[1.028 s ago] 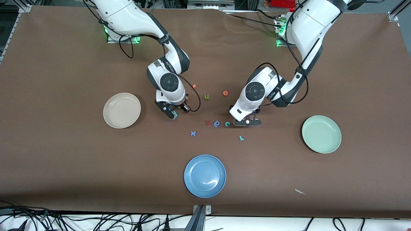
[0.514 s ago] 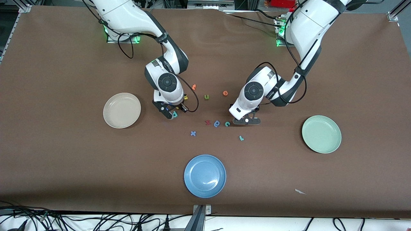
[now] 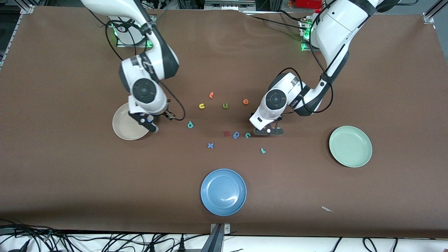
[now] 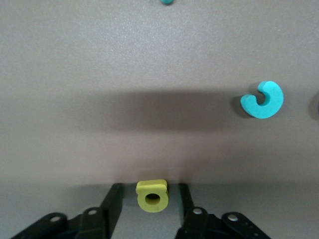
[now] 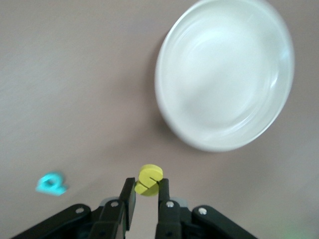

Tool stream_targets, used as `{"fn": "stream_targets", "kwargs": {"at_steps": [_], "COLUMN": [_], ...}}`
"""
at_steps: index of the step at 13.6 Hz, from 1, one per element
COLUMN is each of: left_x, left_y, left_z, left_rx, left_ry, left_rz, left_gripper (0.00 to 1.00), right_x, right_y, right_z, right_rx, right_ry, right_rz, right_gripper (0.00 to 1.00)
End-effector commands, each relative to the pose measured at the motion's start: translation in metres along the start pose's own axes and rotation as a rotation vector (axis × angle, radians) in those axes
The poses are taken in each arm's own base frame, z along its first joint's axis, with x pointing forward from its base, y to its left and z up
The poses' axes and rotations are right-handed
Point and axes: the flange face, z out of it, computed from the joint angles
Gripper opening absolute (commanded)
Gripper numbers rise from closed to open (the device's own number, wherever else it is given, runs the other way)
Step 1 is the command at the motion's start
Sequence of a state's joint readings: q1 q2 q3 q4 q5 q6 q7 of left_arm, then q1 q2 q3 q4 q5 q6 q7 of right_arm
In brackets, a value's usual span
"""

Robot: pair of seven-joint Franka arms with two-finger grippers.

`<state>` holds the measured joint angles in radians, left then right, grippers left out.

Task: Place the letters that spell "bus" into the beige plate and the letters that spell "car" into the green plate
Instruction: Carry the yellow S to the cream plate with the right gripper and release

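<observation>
My right gripper [image 3: 150, 126] hangs over the edge of the beige plate [image 3: 126, 123], shut on the yellow "s" [image 5: 148, 180]. The teal "b" [image 3: 190, 124] and yellow "u" [image 3: 202, 106] lie on the table toward the middle. My left gripper [image 3: 268, 132] is down at the table beside the teal "c" [image 3: 247, 135]. Its open fingers [image 4: 113, 196] stand on either side of the yellow "a" [image 4: 152, 195] with a gap on each side. The teal "r" [image 3: 263, 151] lies nearer the camera. The green plate [image 3: 350, 146] sits at the left arm's end.
A blue plate [image 3: 223, 191] sits near the front edge. Loose letters lie mid-table: an olive "u" [image 3: 225, 105], two orange letters [image 3: 211, 95] [image 3: 245, 101], a dark red one [image 3: 226, 133], a blue round one [image 3: 236, 134] and a blue "x" [image 3: 210, 145].
My right arm rose from beside the teal "b" and swung to the beige plate's edge with the yellow "s". The left gripper stayed low at the yellow "a".
</observation>
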<state>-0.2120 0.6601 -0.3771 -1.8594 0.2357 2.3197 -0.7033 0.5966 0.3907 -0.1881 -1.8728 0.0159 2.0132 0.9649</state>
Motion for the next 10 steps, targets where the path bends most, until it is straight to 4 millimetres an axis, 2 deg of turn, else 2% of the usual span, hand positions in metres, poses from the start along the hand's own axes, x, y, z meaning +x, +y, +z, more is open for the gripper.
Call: {"fn": "stream_targets", "kwargs": {"at_steps": [1,3,5,6,7,8,10], "left_x": [-0.001,-0.001,-0.001,0.000,0.001,0.000,0.001], "left_y": [0.001,0.002,0.002,0.002,0.001,0.001,0.001], "left_z": [0.004,0.005,0.005,0.006,0.006,0.007,0.009], "left_rx": [0.007,0.006,0.006,0.006,0.004,0.004,0.006], "left_ry": [0.004,0.004,0.004,0.004,0.005,0.003,0.001], "left_rz": [0.008,0.008,0.009,0.013,0.016,0.018,0.020], "left_gripper": [0.44,0.39,0.34,0.34,0.34,0.32,0.30], "right_x": [0.032,0.035,0.028,0.026,0.027,0.026,0.029], "right_y": [0.058,0.074,0.087,0.089,0.089,0.089,0.089], "right_z": [0.031,0.068,0.108,0.114,0.113,0.105,0.076], "right_rx": [-0.031,-0.028,0.023,0.028,0.028,0.030,0.039], "right_ry": [-0.045,-0.035,0.021,0.027,0.027,0.022,0.012], "right_rz": [-0.095,-0.091,-0.088,-0.087,-0.087,-0.086,-0.082], "right_gripper": [0.01,0.01,0.03,0.09,0.46,0.99,1.00]}}
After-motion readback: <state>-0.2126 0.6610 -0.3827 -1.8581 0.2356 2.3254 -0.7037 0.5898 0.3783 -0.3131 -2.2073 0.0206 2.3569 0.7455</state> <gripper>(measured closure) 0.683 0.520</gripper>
